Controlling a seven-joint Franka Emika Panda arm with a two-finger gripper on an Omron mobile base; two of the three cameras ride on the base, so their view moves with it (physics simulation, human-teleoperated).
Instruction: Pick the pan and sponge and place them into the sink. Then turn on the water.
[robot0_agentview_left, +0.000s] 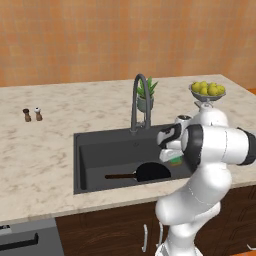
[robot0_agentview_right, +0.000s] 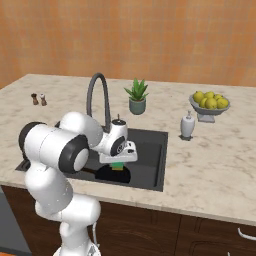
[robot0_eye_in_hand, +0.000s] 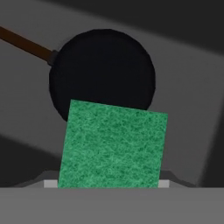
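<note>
Green and rough-faced, the sponge (robot0_eye_in_hand: 113, 146) hangs in the gripper (robot0_agentview_left: 174, 159), clamped from the sides with its broad scrubbing face turned toward the hand camera — a hold that keeps it flat and ready to drop straight down. It sits above the basin, not yet on the floor of it, and in the hand view it hangs directly over the near edge of the pan (robot0_eye_in_hand: 103, 70).

That pan already lies in the sink (robot0_agentview_left: 85, 165), toward the front right of the basin, its long brown handle (robot0_agentview_left: 120, 176) pointing left along the floor. By my reading, 1 of the 2 things is placed and the second is about to be let go; releasing here would likely land the sponge partly on the pan, which is harmless since both belong in the basin.

Behind the basin rises the arched faucet (robot0_agentview_left: 140, 100) — no stream shows from it, so the water step is not yet done. The arm reaches in from the front, low over the rim, which leaves the faucet clear for the later reach.

Further out on the marble counter (robot0_agentview_left: 45, 150) stand 2 small shakers (robot0_agentview_left: 32, 115), a potted plant (robot0_agentview_right: 137, 97), a soap dispenser (robot0_agentview_right: 187, 125) and a bowl of lemons (robot0_agentview_right: 210, 102), all well apart from the work.
</note>
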